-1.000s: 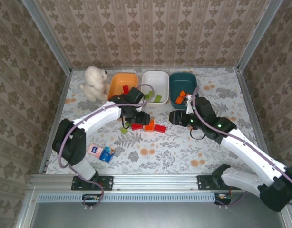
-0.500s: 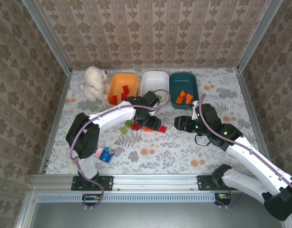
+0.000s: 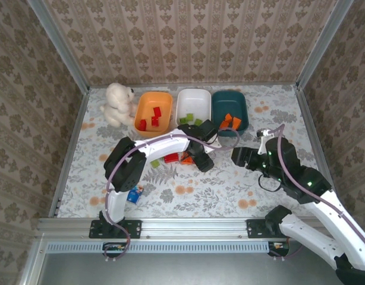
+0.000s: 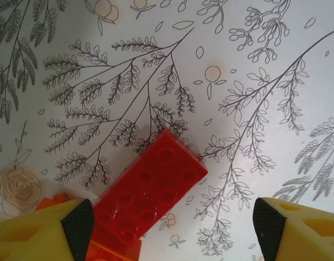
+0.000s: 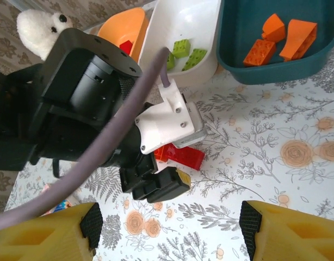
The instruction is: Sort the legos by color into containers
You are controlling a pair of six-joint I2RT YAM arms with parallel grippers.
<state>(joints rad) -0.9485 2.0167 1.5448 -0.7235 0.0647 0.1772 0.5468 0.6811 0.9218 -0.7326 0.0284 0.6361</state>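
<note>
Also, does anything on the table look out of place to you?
Nothing looks mis-sorted: orange tray holds red bricks, white tray green, teal tray orange. Some bricks still lie loose on the cloth; a white plush toy beside the orange tray and a blue packet near the left arm don't belong.

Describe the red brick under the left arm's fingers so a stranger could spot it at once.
Find the white tray, middle of the three at the far edge, then come nearer to the left arm's fingers. Between them, spread open, a long red brick lies studs up on the flowered cloth; its neighbour, the orange brick, sits by one finger.
</note>
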